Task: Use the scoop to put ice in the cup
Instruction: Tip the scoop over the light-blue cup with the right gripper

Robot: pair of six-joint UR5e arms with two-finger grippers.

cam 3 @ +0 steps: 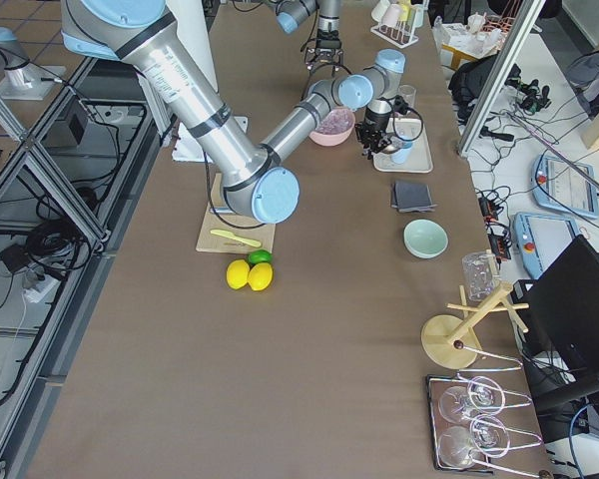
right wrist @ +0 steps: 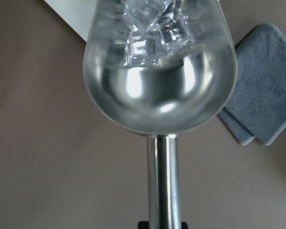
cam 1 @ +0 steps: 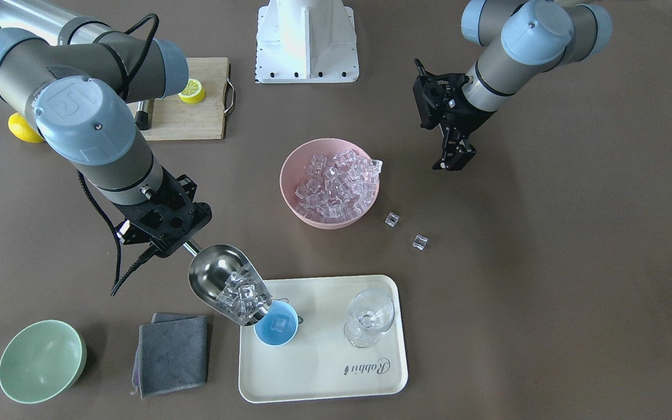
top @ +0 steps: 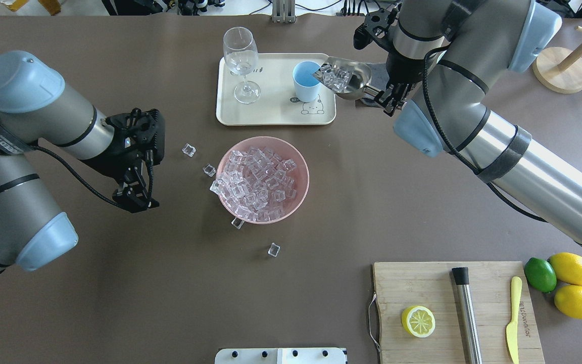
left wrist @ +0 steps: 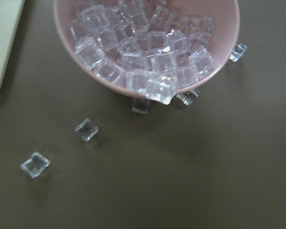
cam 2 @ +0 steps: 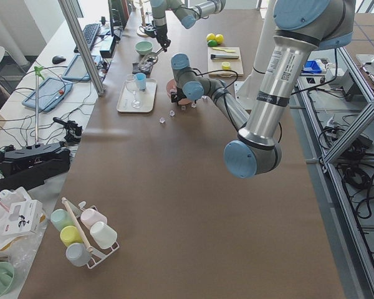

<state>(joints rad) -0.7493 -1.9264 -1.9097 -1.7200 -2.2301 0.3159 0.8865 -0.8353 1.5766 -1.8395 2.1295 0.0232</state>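
My right gripper (cam 1: 187, 246) is shut on the handle of the steel scoop (cam 1: 228, 286). The scoop tilts down with its lip over the rim of the light-blue cup (cam 1: 276, 329), which stands on the cream tray (cam 1: 324, 373). Several ice cubes (cam 1: 242, 296) crowd the scoop's mouth, and one cube lies in the cup. The right wrist view shows the scoop (right wrist: 159, 81) with ice (right wrist: 152, 28) at its far end. A pink bowl (top: 298, 199) heaped with ice (top: 258, 179) sits mid-table. Beside the bowl, my left gripper (top: 137, 199) hangs open and empty.
A stemmed glass (cam 1: 369, 318) stands on the tray. Loose cubes (cam 1: 392, 219) lie around the pink bowl. A grey cloth (cam 1: 172, 353) and a green bowl (cam 1: 41, 361) lie near the tray. A cutting board (top: 457, 313) holds a lemon half, a steel cylinder and a knife.
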